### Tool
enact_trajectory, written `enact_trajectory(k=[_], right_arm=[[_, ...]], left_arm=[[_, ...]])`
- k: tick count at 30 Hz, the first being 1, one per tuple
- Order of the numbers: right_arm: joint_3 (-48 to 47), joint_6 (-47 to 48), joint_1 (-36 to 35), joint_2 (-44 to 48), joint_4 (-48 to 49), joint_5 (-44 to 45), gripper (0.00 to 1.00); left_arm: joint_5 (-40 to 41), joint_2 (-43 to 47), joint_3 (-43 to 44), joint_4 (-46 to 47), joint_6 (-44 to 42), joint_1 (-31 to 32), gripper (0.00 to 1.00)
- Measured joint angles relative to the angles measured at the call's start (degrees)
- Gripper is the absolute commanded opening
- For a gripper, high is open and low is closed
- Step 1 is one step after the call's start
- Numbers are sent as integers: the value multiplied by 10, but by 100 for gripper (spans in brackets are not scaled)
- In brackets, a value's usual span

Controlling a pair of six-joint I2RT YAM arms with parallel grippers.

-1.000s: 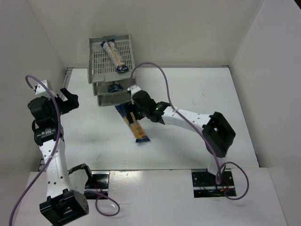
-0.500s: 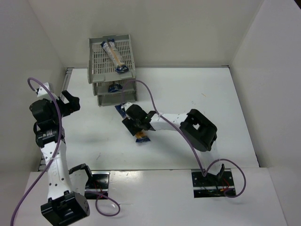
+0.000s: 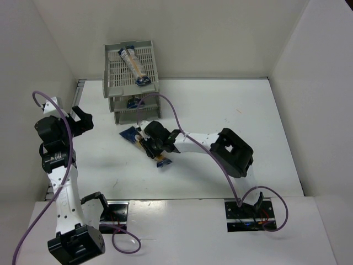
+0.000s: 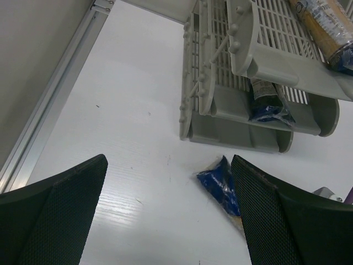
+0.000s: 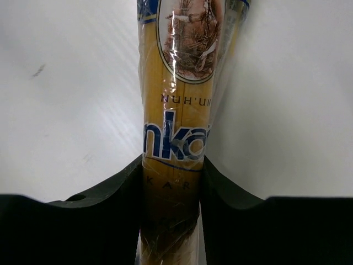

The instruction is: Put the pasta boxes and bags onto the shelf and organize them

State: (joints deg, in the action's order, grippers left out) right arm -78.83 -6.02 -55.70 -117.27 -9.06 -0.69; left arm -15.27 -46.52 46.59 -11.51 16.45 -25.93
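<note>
One pasta bag (image 5: 185,83), yellow-orange with a round label, lies on the white table in front of the shelf (image 3: 113,77). My right gripper (image 5: 172,171) is shut on its middle, both pads pressed against its sides. From above, the bag's blue end (image 3: 130,133) sticks out left of the right gripper (image 3: 151,144). A second bag (image 3: 135,65) lies across the shelf's top tray, and a third bag (image 4: 265,102) lies in a lower tier. My left gripper (image 4: 168,210) hangs open above the table at the left, holding nothing.
The shelf stands against the back wall, left of centre. A metal rail (image 4: 49,121) runs along the left wall. White walls close the table on three sides. The right arm's purple cable (image 3: 171,113) loops over the table by the shelf.
The right arm came down onto the table bag and its jaws closed on it. The bag's blue end swung to the left. The left arm barely moved.
</note>
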Motion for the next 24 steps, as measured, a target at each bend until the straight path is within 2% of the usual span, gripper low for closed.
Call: enact_trajectory(k=[5, 10, 17, 24], right_arm=[[-15, -26, -2, 16, -27, -73, 0], [-25, -63, -5, 44, -32, -95, 0], [-59, -84, -7, 51, -42, -66, 0], [-68, -85, -7, 73, -45, 14, 0]], left_arm=[[1, 0, 0, 0, 0, 3, 100], [6, 0, 0, 0, -2, 8, 100], [8, 4, 0, 1, -2, 12, 100], [9, 5, 0, 2, -2, 14, 100]])
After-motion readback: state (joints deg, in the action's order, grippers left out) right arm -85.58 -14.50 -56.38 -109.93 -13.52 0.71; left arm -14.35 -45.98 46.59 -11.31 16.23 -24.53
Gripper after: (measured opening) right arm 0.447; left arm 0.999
